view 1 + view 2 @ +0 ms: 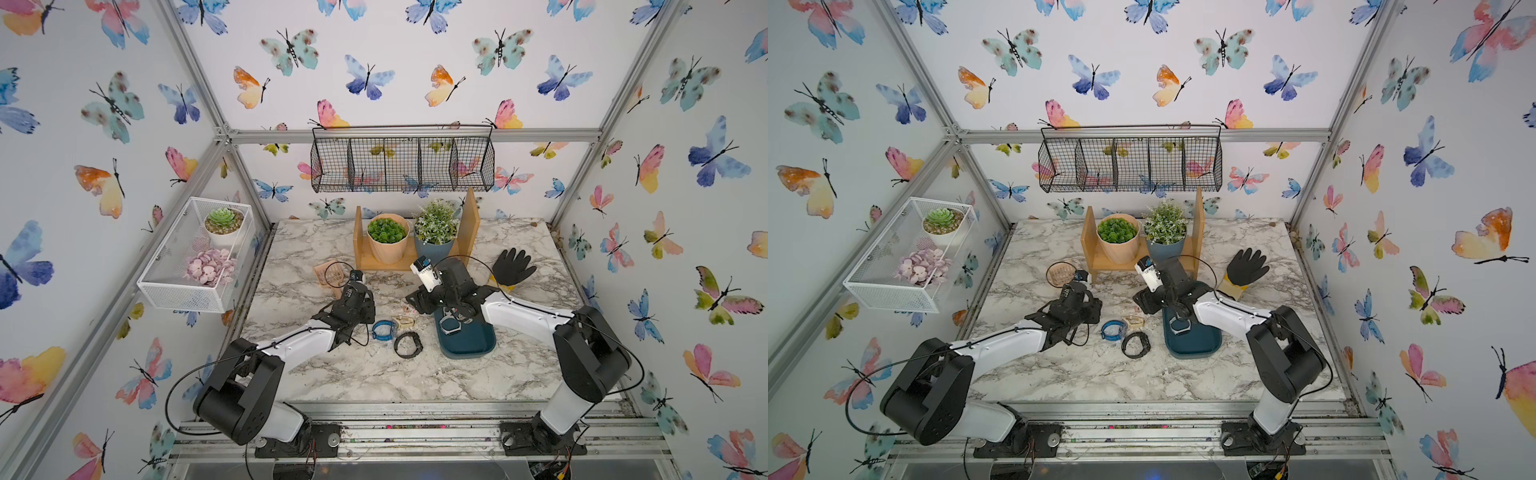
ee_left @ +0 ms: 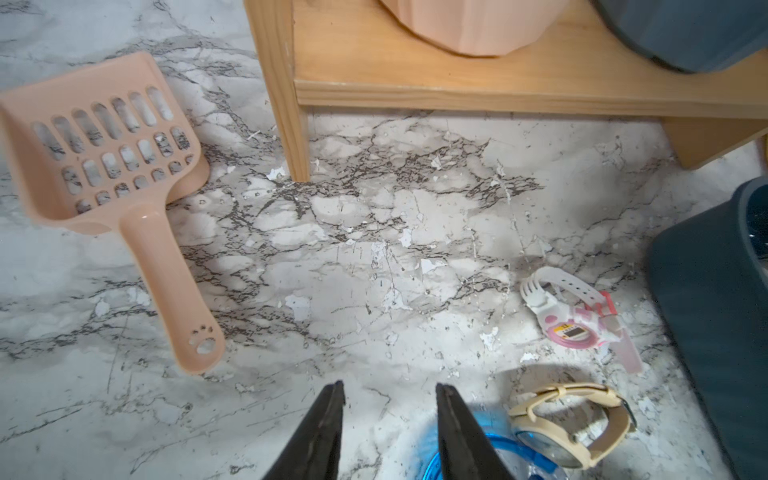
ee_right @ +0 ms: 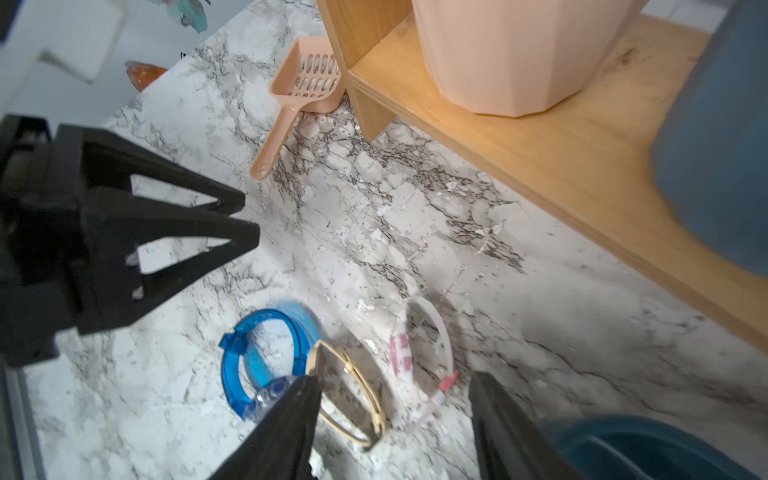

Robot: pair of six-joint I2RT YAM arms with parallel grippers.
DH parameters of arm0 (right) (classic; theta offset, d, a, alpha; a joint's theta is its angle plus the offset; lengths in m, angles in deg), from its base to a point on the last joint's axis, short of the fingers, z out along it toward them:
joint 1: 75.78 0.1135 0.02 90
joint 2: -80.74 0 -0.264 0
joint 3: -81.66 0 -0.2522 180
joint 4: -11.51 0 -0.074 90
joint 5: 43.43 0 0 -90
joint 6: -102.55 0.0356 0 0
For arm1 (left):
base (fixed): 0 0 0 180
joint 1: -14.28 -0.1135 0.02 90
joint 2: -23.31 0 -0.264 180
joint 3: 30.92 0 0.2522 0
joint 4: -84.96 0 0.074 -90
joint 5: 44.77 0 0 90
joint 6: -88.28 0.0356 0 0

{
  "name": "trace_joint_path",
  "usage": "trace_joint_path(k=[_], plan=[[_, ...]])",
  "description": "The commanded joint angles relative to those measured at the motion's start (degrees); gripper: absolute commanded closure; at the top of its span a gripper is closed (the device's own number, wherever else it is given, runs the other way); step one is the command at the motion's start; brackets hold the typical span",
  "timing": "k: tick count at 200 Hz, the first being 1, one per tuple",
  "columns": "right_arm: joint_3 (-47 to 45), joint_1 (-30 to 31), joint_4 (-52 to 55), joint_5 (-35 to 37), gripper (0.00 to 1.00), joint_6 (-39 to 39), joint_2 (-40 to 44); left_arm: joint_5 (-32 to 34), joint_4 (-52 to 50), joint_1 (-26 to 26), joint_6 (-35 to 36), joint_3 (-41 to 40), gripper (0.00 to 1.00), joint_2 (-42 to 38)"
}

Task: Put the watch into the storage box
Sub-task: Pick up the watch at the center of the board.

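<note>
The box (image 1: 473,347) sits on the counter (image 1: 365,378) in front of the right arm, one short end toward the shelf (image 2: 457,95). In both top views a grey watch (image 1: 451,328) lies inside the box at that far end. The right hand (image 3: 394,379) hangs just above the same end, its fingers (image 3: 291,424) wide apart with nothing between them.

Four more watches lie on the counter left of the box, near it but outside it. The white watch (image 2: 569,320) is nearest the shelf and the black watch (image 1: 408,345) nearest the robot. The beige watch (image 1: 403,321) lies between them, with the blue watch (image 1: 383,330) just beside it.

The left hand (image 2: 390,386) hovers close to the blue watch on the side away from the box, its fingers (image 2: 328,428) part-way apart and empty. I cannot tell whether it touches the counter.

A peach scoop (image 2: 104,158) lies by the shelf's left leg. A black glove (image 1: 513,266) lies to the shelf's right.
</note>
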Motion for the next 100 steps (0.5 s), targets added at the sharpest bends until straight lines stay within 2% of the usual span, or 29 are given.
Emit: trace_joint_path(k=[1, 40, 100], plan=[[3.5, 1.2, 3.8, 1.2, 0.44, 1.4, -4.3, -1.1, 1.4, -1.0, -0.5, -1.6, 0.59, -2.5], [9.7, 2.0, 7.6, 7.2, 0.5, 3.5, -11.3, -2.1, 2.0, -2.2, -0.8, -3.7, 0.59, -4.6], [14.5, 2.7, 10.5, 9.0, 0.52, 3.7, -16.6, -2.8, 2.8, -2.2, -1.2, -5.6, 0.59, -4.8]])
